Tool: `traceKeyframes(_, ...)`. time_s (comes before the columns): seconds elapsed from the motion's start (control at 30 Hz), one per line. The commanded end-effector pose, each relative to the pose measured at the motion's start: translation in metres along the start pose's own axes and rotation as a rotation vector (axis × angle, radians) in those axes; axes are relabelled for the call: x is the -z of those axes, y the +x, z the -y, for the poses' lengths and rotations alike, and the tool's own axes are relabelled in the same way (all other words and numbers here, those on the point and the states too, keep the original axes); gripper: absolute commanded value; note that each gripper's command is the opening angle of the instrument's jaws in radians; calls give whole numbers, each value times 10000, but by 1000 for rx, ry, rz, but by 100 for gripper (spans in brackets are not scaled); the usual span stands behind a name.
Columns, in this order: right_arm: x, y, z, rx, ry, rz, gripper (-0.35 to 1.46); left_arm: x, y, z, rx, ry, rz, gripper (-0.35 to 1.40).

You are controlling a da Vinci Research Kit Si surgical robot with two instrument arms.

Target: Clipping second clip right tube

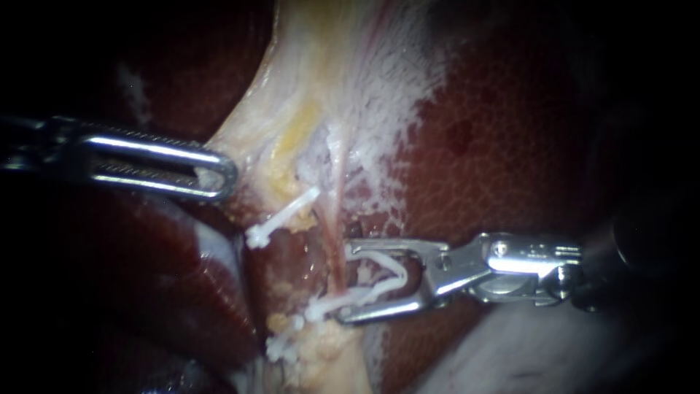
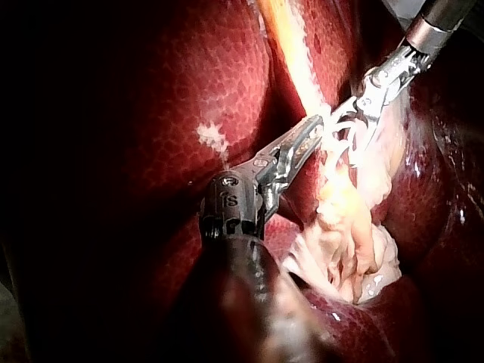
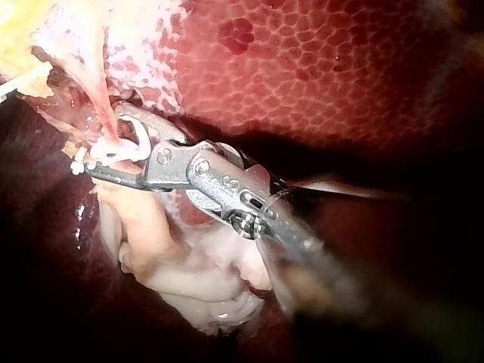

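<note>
Endoscope view. Right instrument: jaws held wide apart, both bearing on an open white clip seated between them. Right tube, thin and pink, passing through the mouth of that clip. Nearby, toward the left instrument, an upper clip and a lower clip, both white. Left instrument's jaws pressed together on pale tissue. Dark red liver beyond.

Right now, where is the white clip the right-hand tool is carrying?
The white clip sits lower centre in the endoscope view, at the right instrument's tip, around the thin pink tube.
</note>
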Motion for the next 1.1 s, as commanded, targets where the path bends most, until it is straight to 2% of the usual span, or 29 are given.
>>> traceKeyframes(0.03, -1, 0, 0, 2, 6, 1, 60, 0, 0, 0, -1, 0, 0, -18)
traceKeyframes(0.5, -11, 4, -3, 34, 122, 29, 52, -1, 0, 0, -1, 0, 0, -18)
traceKeyframes(0.7, -14, 5, -3, 42, 150, 35, 47, -2, -1, -1, 0, -1, 0, -18)
traceKeyframes(0.87, -17, 6, -4, 42, 148, 34, 46, -3, -1, -1, 0, -1, 0, -18)
traceKeyframes(0.97, -17, 6, -4, 30, 148, 35, 34, -3, -1, -1, 0, -1, 0, -18)
traceKeyframes(1.0, -17, 6, -4, 1, 147, 37, 23, -3, -1, -1, 0, -1, 0, -18)
traceKeyframes(1.03, -16, 6, -5, -29, 146, 38, 4, -3, -1, -1, 0, -1, 0, -18)
traceKeyframes(1.1, -17, 6, -6, -29, 145, 38, -8, -3, -1, -1, 0, -1, 0, -18)
